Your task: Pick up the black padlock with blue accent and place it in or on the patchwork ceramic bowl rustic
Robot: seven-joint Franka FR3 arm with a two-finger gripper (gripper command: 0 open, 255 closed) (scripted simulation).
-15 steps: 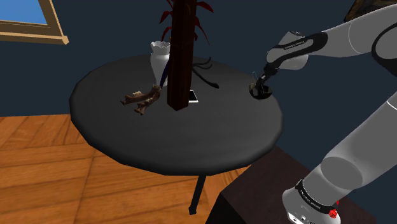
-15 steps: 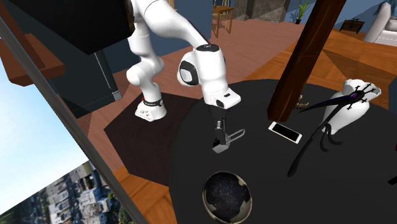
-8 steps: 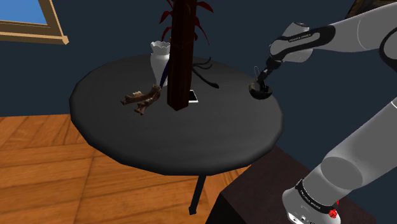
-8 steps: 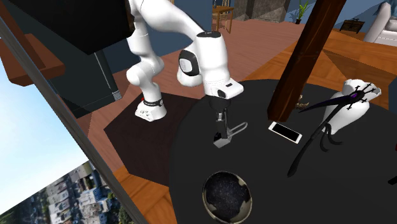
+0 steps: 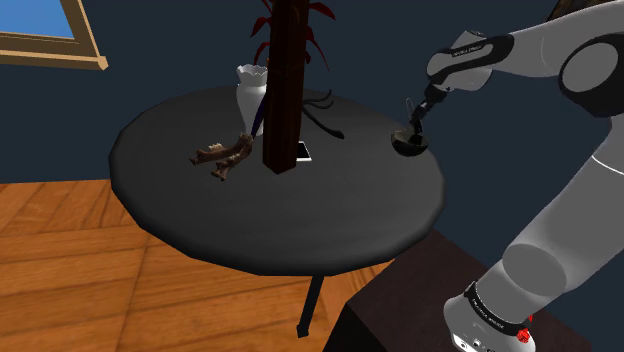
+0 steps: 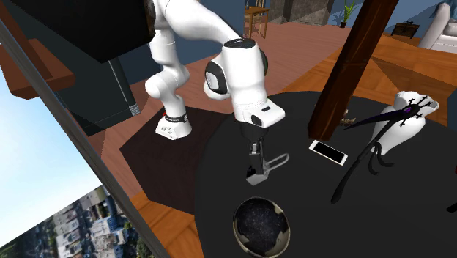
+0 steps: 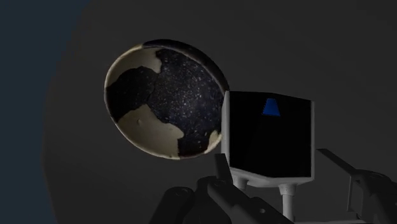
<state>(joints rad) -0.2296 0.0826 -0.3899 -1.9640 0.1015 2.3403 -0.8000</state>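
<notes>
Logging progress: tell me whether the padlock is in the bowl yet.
Not in. The padlock hangs clasped in the pincer, above the table, and the bowl holds nothing inside.

I read this as a lived-in room of a house. A plank wood floor [image 5: 60,260] lies under the round dark bench [image 5: 280,225], and a framed picture [image 5: 45,35] hangs on the deep blue wall [image 5: 170,50], well apart from the gripper [image 5: 418,116]. A white vase [image 5: 250,90] stands across the bench, a smartphone [image 6: 327,152] lies near the gripper, and a wooden chair [image 6: 256,20] stands far behind it.

bowl [image 7: 160,95] rim behind padlock [image 7: 270,137], phone [image 5: 303,152] behind trunk [image 5: 284,90]
</notes>
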